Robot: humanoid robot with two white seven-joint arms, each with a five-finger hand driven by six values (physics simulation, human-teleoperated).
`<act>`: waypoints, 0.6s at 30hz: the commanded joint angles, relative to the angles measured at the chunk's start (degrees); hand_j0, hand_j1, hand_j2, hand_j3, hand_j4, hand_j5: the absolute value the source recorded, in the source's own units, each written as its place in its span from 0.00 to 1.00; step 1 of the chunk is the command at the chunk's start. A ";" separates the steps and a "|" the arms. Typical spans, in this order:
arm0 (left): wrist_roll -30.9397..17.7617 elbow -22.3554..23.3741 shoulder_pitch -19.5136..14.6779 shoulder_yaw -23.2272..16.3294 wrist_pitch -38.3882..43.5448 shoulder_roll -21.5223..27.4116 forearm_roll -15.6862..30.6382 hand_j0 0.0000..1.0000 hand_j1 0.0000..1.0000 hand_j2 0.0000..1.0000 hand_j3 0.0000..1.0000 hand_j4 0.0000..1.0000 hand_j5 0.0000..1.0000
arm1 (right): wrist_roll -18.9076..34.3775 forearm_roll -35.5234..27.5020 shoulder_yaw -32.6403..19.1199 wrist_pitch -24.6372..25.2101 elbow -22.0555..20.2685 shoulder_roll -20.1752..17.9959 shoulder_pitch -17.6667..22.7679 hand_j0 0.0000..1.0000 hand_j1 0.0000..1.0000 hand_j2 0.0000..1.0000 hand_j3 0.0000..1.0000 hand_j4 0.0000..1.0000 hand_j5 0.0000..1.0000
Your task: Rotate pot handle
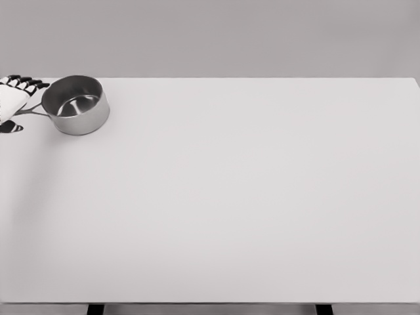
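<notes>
Left robot hand (13,98) at table (230,197) far-left edge, grip unclear; pot (76,104) just right, handle (31,112) touching.

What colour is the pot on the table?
Silver-grey metal pot, shiny inside; it shows best in the head view.

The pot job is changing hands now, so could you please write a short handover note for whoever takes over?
Left hand: at the far left edge, at the pot's handle; grasp not clear from the head view.
Right hand: out of view.
Pot: upright and empty at the table's far left corner, handle pointing left.
Done: hand brought to the handle.
Left: confirm the grip, then rotate the handle.
</notes>
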 commanded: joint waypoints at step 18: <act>0.34 6.01 -4.13 -1.37 0.05 -0.60 -3.70 1.00 1.00 1.00 1.00 1.00 1.00 | 0.01 -0.03 -0.01 0.00 0.00 0.00 0.00 1.00 1.00 1.00 1.00 1.00 1.00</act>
